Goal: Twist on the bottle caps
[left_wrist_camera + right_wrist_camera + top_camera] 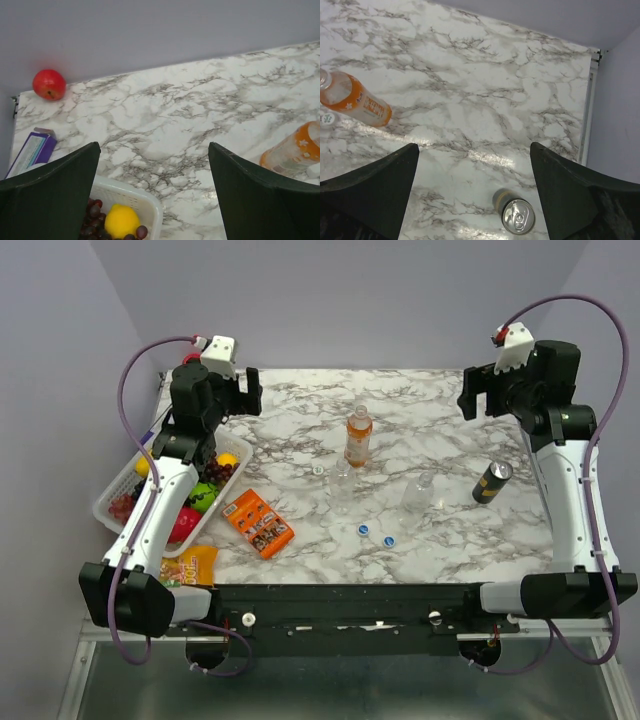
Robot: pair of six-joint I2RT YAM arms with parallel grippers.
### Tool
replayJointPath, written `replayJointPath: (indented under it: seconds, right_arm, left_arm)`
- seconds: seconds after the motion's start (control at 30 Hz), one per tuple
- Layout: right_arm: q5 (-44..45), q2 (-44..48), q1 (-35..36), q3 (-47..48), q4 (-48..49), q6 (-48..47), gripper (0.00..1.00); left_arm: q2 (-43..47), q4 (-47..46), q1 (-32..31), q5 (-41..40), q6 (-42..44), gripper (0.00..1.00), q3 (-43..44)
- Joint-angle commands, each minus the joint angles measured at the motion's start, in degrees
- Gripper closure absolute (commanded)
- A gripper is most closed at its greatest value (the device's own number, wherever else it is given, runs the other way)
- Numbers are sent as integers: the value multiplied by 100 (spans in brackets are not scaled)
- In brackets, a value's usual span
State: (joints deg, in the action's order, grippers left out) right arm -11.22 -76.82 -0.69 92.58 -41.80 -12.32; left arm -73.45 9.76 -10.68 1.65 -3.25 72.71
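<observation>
Progress: nothing is screwed on yet, by my reckoning; all three caps lie loose on the counter (pixel 290 425).
Orange bottle (pixel 358 437): stands upright mid-counter, neck bare.
Clear bottles (pixel 341 485): both on the arms' side of the orange bottle, one just in front of it and the other off to its front right. Their necks are hard to read from above, but they look uncapped.
Whitish cap (pixel 318 470): lies flat near the orange bottle's base, on its left.
Blue caps (pixel 364 530): a pair side by side, well in front of the orange bottle and past the clear ones.
Remaining: every cap is yet to be picked up, seated and turned.
Left tool (pixel 245 392): spread wide and empty, in the air well left of the orange bottle, by the fruit basket (pixel 110 502).
Right tool (pixel 478 398): spread wide and empty, in the air well right of the orange bottle, beyond the dark can (pixel 492 481).
</observation>
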Motion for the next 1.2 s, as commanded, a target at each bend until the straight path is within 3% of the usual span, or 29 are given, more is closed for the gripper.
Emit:
replayJointPath:
  seconds: [0.0,0.1,0.27,0.57,0.83,1.17]
  right_arm:
    - [-728,131,16,58,-890,-911,0]
    - [-1931,368,16,77,-1584,-2185,0]
    - [-2411,343,410,120,-2312,-2687,0]
    - [-1963,518,1246,-599,-2271,-3092,5]
    - [-1567,501,1361,-1153,-2262,-3066,12]
    - [-1339,413,1510,-1567,-2061,-2996,22]
  left_arm:
    - [-90,17,-206,1013,69,1,51]
    - [-152,87,-347,1039,288,1,77]
    - [-179,246,-462,1153,290,1,147]
    - [366,228,-462,1461,140,1,-546]
    - [648,290,-470,1725,87,1,-951]
    - [419,211,-479,1813,-1,1,-820]
